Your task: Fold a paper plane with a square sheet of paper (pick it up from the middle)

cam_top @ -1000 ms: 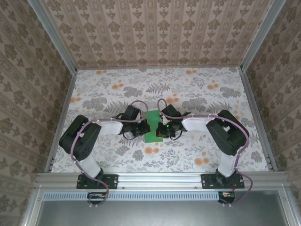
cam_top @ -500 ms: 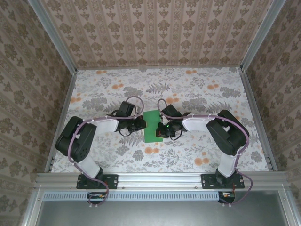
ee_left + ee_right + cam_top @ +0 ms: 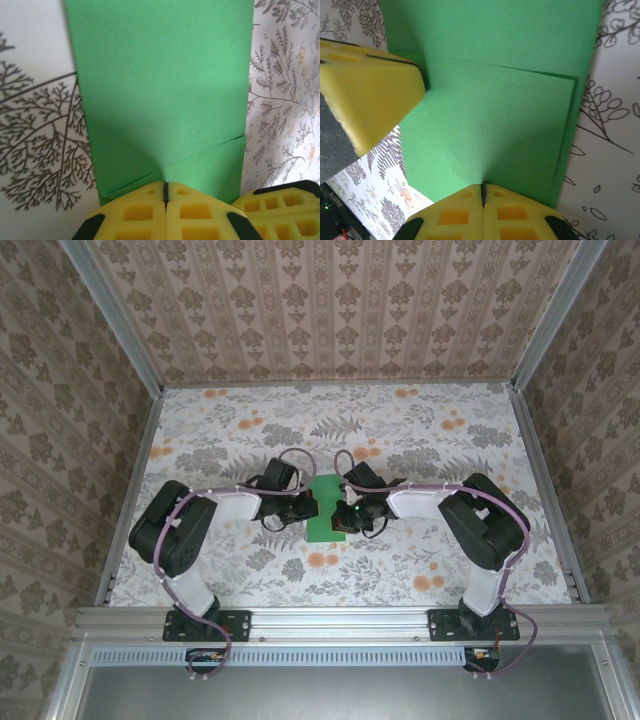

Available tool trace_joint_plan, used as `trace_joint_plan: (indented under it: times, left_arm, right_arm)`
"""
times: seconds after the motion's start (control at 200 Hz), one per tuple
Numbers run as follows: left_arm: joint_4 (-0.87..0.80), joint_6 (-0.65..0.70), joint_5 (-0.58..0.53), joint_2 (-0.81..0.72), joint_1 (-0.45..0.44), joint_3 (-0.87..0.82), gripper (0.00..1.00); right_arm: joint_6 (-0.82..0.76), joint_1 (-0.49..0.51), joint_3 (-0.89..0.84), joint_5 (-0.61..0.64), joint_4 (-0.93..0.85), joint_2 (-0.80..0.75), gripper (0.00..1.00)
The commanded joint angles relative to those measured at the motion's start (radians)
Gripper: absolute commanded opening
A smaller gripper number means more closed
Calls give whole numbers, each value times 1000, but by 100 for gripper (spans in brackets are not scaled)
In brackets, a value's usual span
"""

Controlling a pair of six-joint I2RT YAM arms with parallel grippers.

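Observation:
The green sheet of paper [image 3: 323,502] lies flat on the table, folded into a narrow strip with a straight near end; it is a strip, not a pointed paper plane. In the left wrist view the paper [image 3: 160,90] shows a diagonal folded flap just ahead of my left gripper [image 3: 166,184], which is shut, tips resting on the paper. My right gripper [image 3: 483,186] is shut too, tips down on the folded layer of paper [image 3: 495,125]. From above, the left gripper [image 3: 304,508] and right gripper [image 3: 344,514] flank the strip.
The floral-patterned table [image 3: 420,440] is enclosed by wallpapered walls at the back and both sides. An aluminium rail [image 3: 340,618] carries both arm bases at the near edge. The left gripper's yellow finger [image 3: 370,95] sits close to the right gripper, over the paper.
The left gripper drew back to the left off the paper half a second ago, then came back onto its left edge. The right arm and the paper have stayed still.

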Motion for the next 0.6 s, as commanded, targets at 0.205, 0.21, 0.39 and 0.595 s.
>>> trace_joint_plan:
  times: [0.205,0.21,0.39,0.595]
  left_arm:
    - [-168,-13,-113,88,2,-34,0]
    - [-169,-13,-113,88,3,-36,0]
    - [-164,-10,-103,88,5,-24,0]
    - [-141,-2,-70,84,4,-8,0]
  right_arm:
    - [-43,1,-122,34,-179,-32,0]
    - [-43,1,-124,34,-179,-33,0]
    - [-41,1,-190,36,-199,-92,0]
    - [-42,-2,-195,49,-213,-186,0]
